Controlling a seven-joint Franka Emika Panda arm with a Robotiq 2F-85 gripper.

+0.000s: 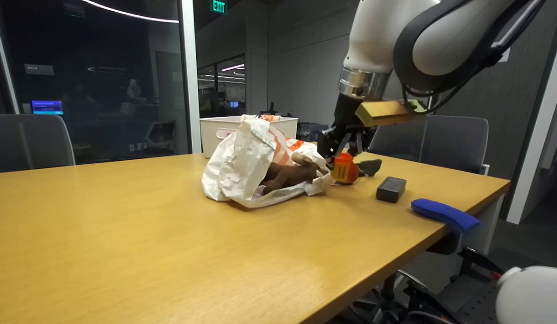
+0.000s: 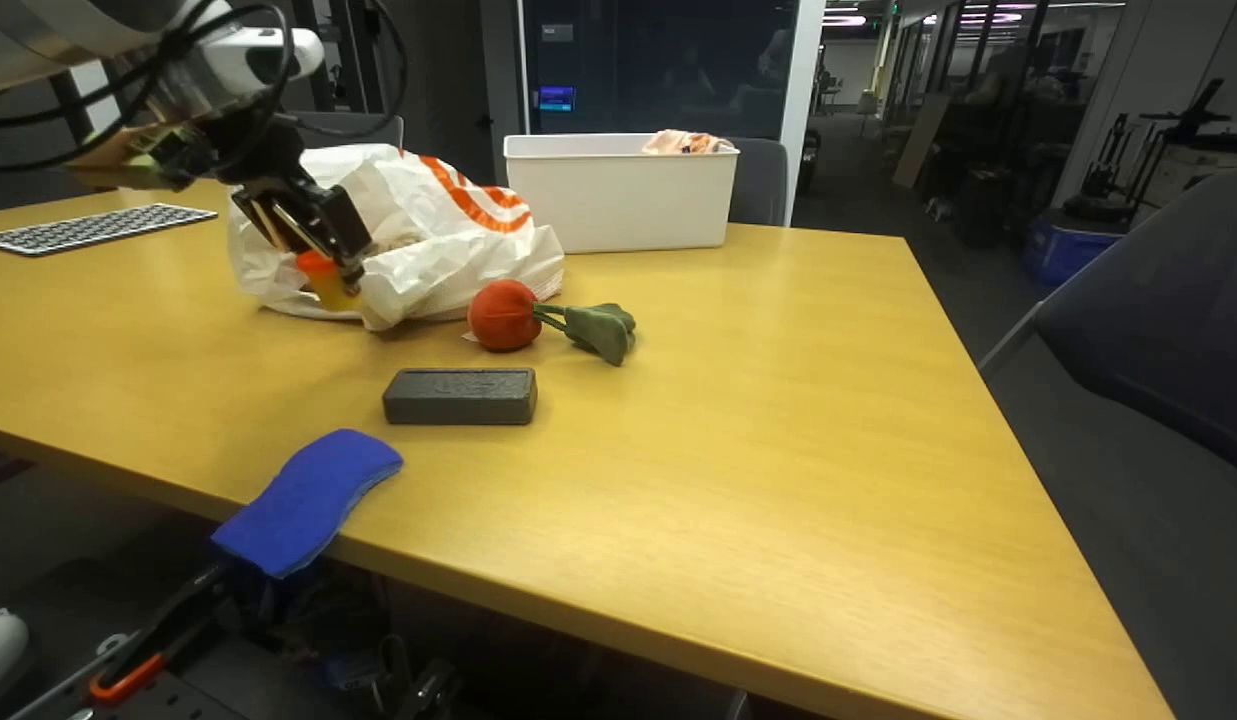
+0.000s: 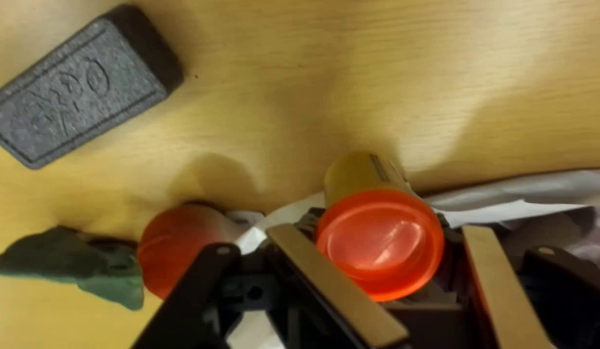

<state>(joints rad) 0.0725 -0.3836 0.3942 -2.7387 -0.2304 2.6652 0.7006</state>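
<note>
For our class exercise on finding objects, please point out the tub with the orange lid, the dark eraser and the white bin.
Tub (image 3: pixel 379 230): in the wrist view, on its orange lid.
Eraser (image 2: pixel 460 404): in an exterior view, on its long side.
Bin (image 2: pixel 618 200): in an exterior view, on its long wall.

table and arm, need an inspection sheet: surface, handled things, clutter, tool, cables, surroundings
Surface: wood-grain table, tiny dark speck near the dark block
Handled things: yellow container with orange lid, at the edge of the white bag; table contact unclear
Clutter: red toy vegetable with green leaves, keyboard, blue strip overhanging the table's edge, brown object in the bag's mouth, white bin
Tool: closed on the container
Cables: black, looped beside the arm
Surroundings: chairs, dark glass wall, lit exit sign
</note>
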